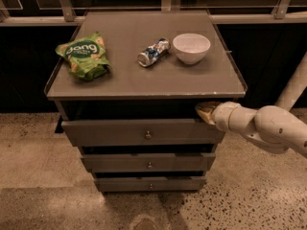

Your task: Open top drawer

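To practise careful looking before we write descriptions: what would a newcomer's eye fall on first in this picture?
Most striking is the white arm reaching in from the right, its gripper at the upper right corner of the top drawer, just under the cabinet top. Next comes the bright green snack bag on the left of that top, with a crushed can and a white bowl to its right.

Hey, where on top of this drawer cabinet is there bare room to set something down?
The front strip of the cabinet top, ahead of the green chip bag, crushed can and white bowl, is bare; so is the back strip. Can and bowl crowd the middle right. The gripper sits at the upper right corner of the top drawer, below the top.
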You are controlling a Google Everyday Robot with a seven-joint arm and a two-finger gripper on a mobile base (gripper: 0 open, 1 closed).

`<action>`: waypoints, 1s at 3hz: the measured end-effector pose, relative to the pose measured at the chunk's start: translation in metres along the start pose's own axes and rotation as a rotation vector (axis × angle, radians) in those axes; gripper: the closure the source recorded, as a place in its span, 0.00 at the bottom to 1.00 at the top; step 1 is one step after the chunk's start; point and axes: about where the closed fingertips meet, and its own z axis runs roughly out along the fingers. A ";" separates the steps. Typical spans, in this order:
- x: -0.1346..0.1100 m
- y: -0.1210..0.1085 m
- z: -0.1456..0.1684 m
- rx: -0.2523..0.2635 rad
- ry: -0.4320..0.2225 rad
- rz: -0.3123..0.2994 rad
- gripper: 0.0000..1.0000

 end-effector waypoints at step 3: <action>0.020 -0.004 0.018 0.003 0.091 -0.004 1.00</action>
